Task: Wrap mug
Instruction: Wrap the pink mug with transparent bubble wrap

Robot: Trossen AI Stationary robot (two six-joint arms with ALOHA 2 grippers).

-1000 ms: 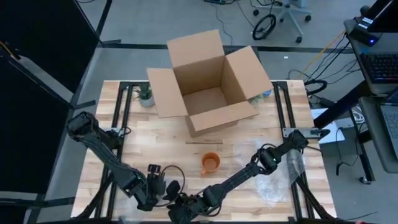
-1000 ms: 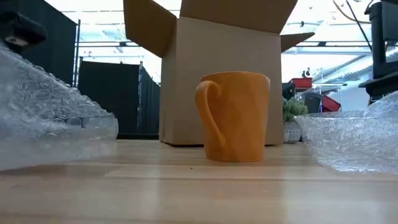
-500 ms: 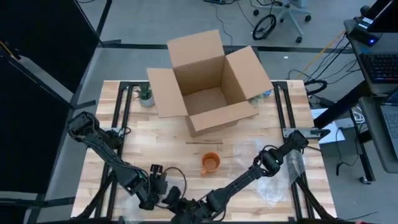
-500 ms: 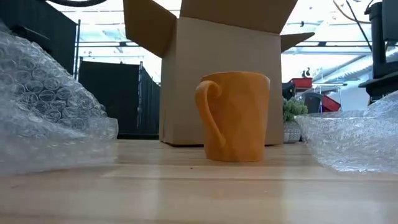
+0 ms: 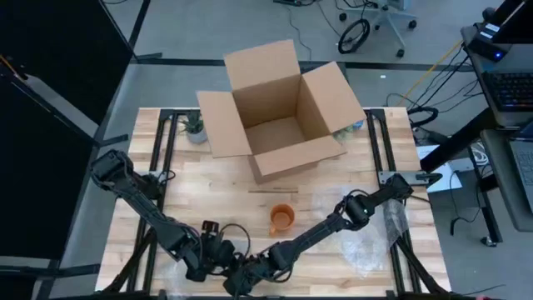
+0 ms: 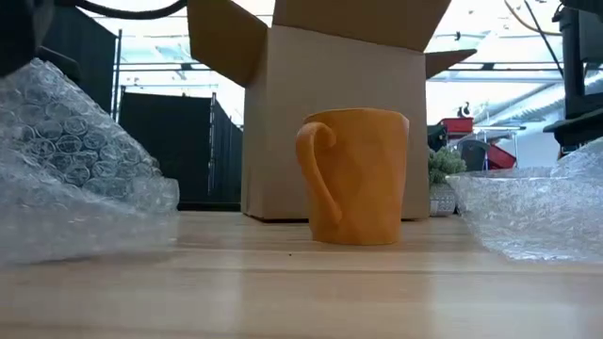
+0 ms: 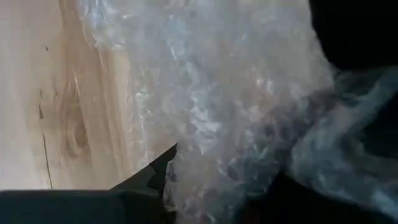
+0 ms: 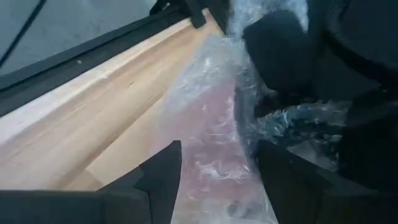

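The orange mug [image 5: 281, 218] [image 6: 358, 177] stands upright on its base at mid-table, its handle toward the table's left. A sheet of clear bubble wrap [image 6: 71, 169] [image 7: 217, 106] is heaped at the table's near edge, left of the mug. My left gripper [image 5: 220, 257] is at that sheet, shut on it. My right gripper [image 5: 250, 272] [image 8: 217, 180] is close beside it, open, with the sheet lying between its fingers; whether they touch it, I cannot tell. My left gripper holds the bubble wrap, bunched against its one visible finger [image 7: 155, 175]; the wrap itself hides the other finger and the exact place of contact. The wrap's bunched part [image 7: 205, 174] rises off the wood, and its lower part [image 6: 104, 221] lies on the table.
An open cardboard box [image 5: 279, 108] stands at the far middle, behind the mug. A second piece of bubble wrap [image 5: 371, 242] [image 6: 537, 212] lies at the right. A small potted plant [image 5: 195, 129] sits at the far left. Bare wood lies between the mug and the near edge.
The bubble wrap at the near left has been gathered and raised: in the low view its heap stands higher and steeper than a second ago, while its lower edge stays on the table. My right gripper has shifted slightly toward my left gripper.
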